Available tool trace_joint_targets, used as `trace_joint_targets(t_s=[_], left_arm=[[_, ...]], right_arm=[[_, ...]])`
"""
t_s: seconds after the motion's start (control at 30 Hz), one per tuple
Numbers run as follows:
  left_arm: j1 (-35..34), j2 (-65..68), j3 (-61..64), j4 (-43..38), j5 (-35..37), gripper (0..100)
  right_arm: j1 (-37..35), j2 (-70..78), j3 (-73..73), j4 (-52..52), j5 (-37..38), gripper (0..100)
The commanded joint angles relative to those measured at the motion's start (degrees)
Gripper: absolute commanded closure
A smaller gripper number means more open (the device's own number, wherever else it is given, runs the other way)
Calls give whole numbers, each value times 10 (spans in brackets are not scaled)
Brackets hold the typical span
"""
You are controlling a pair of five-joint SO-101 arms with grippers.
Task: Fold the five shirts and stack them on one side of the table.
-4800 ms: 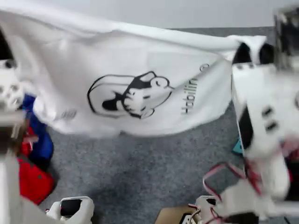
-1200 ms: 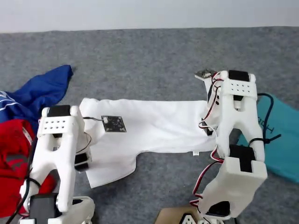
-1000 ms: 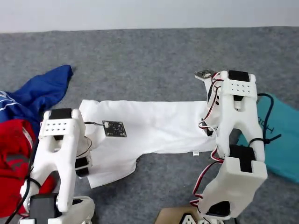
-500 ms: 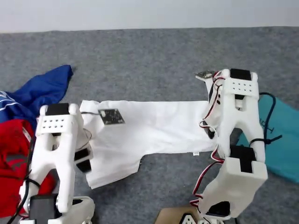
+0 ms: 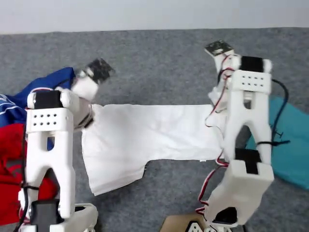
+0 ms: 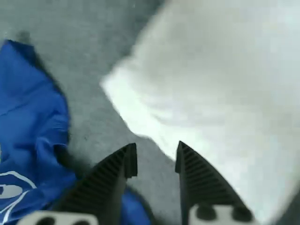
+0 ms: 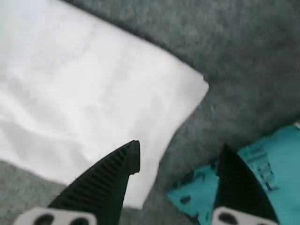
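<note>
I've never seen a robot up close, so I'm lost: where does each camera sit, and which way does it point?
High view: fixed above the table, looking down on the white shirt; the left arm and right arm show.
Left wrist view: on the left arm's wrist, looking past the open left gripper at the white shirt's edge and the blue shirt.
Right wrist view: on the right wrist, looking past the open right gripper at the white shirt's corner and a teal shirt.
All three share the white shirt.
</note>
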Motion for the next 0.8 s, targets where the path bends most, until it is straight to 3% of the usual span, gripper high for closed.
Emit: trace_joint_targets(t_s=[0.0,0.1,0.33,0.47,0.77], left_arm=[[5,43,3,-127,109,929],[9,118,0,-178,148,972],[13,294,-65,-185,154,980],[-14,365,-134,-148,153,981],[-27,404,-267,-64,154,981]], right_arm=[[-31,35,-32,-71,-38,875],[-39,84,-32,-142,-48,997],[-21,177,-32,-246,-54,988],[9,204,-32,-271,-54,988],[21,192,-33,-271,-54,988]])
